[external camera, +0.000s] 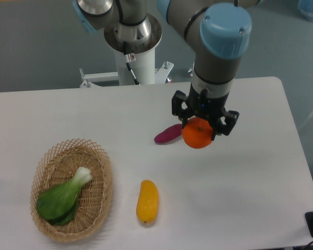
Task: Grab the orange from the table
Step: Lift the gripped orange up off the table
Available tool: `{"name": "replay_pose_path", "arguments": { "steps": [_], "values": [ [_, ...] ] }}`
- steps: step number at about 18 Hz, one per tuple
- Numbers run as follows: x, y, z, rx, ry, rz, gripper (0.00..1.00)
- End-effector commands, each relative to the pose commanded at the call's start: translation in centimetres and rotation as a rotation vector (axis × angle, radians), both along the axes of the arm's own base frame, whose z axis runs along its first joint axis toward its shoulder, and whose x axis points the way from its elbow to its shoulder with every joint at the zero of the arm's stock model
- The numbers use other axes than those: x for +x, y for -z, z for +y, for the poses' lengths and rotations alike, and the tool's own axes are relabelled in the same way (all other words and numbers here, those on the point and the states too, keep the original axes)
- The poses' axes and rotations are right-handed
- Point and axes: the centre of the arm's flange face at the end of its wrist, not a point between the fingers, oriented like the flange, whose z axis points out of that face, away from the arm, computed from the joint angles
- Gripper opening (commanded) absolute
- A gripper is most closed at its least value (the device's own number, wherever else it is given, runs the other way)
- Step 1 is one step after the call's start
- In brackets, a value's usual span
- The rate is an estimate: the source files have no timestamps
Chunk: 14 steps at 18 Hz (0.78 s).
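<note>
Here, your arm reaches in from the top of the picture, its grey tube and pale blue joint caps hanging over the white table (pixel 261 156). At its lower end the black gripper (pixel 199 130) points down, and its two fingers are clamped on either side of the orange (pixel 197 133). The fruit is round and bright orange, with a small dark dimple near its top. It appears to be held up in the air rather than resting on the tabletop, though from this single high view you cannot be fully sure how far it stands clear of the surface.

Just to the picture-left of the orange, and partly tucked behind it in this view, lies a small purple-red oblong vegetable (pixel 167 135), flat on the table. Whether the two touch cannot be told from here.

Nearer the bottom edge, well apart from the gripper, a long yellow-orange fruit (pixel 147 201) lies on the table, its length running roughly up and down the picture.

At the lower left sits an oval wicker basket (pixel 103 177). Inside it lies a leafy green vegetable (pixel 62 198), its white stem end pointing toward the upper right of the basket.

Behind the table, at top centre, you see the arm's white mounting pedestal (pixel 138 65) with a black cable running down it.
</note>
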Motion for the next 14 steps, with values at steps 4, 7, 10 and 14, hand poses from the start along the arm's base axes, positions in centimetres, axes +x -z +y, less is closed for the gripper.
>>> {"name": "replay_pose_path", "arguments": {
  "steps": [4,7,10,14],
  "values": [
    [1.3,-1.7,-0.7,0.010,0.003,0.010,0.67],
    [1.3,-1.7,-0.7,0.011,0.003,0.012,0.67],
    [1.3,-2.1,-0.7,0.018,0.003,0.021,0.67],
    [1.0,-2.0,-0.8,0.013,0.000,0.025,0.67]
  ]
}}
